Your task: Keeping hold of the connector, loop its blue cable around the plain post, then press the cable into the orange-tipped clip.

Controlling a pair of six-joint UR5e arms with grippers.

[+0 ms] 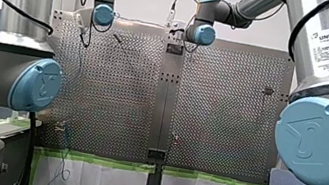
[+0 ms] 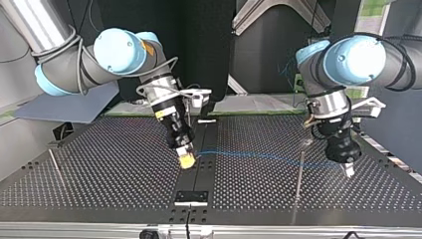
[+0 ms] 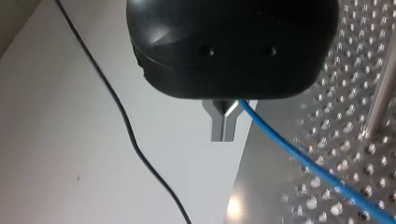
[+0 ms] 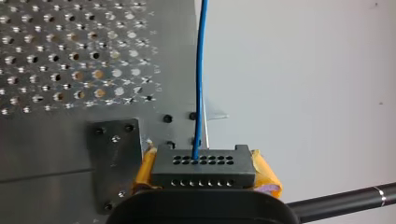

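Note:
My right gripper (image 4: 203,179) is shut on a dark connector block (image 4: 203,165) with rows of holes, held between its yellow pads (image 4: 144,168). The blue cable (image 4: 199,79) leaves the block's top. In the top view the blue cable (image 2: 259,156) runs low over the table from my right gripper (image 2: 186,160) near the middle seam to my left gripper (image 2: 349,170) at the view's right. My left gripper (image 3: 223,130) has its metal fingers shut, and the blue cable (image 3: 299,156) comes out at their root. A plain thin post (image 2: 298,181) stands just beside my left gripper. No orange tip shows clearly.
A second thin post (image 2: 55,167) stands at the top view's far left. A dark plate (image 2: 191,196) sits on the middle seam near that view's front edge. A black wire (image 3: 126,121) hangs beside my left gripper, past the table's edge. Perforated table (image 2: 124,169) lies between the grippers.

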